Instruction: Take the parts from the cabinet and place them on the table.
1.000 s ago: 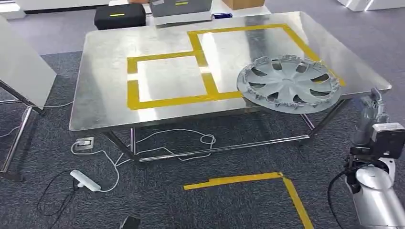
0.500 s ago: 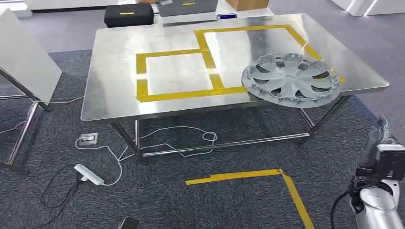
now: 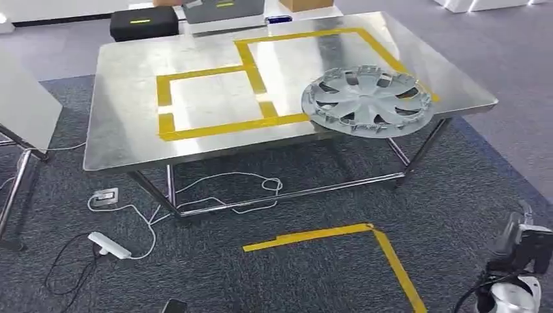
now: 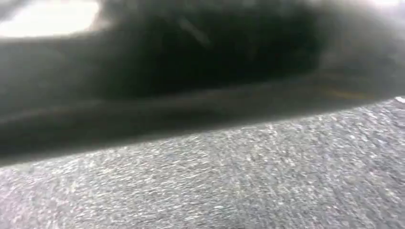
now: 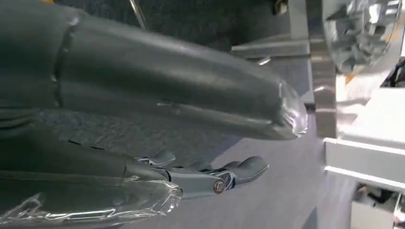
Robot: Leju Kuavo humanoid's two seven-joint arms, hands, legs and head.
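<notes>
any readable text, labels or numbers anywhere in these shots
None can be read.
The black case behind the table carries a yellow strip: too small and blurred to read.
The grey box beside it carries a yellow mark: also unreadable.
The hubcap shows no lettering.

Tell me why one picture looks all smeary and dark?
Left wrist view: blurred, a dark shape above speckled carpet. Head view: sharp, with white glare on the metal table near the hubcap. Right wrist view: the robot hand looms close, shiny and slightly soft.
</notes>
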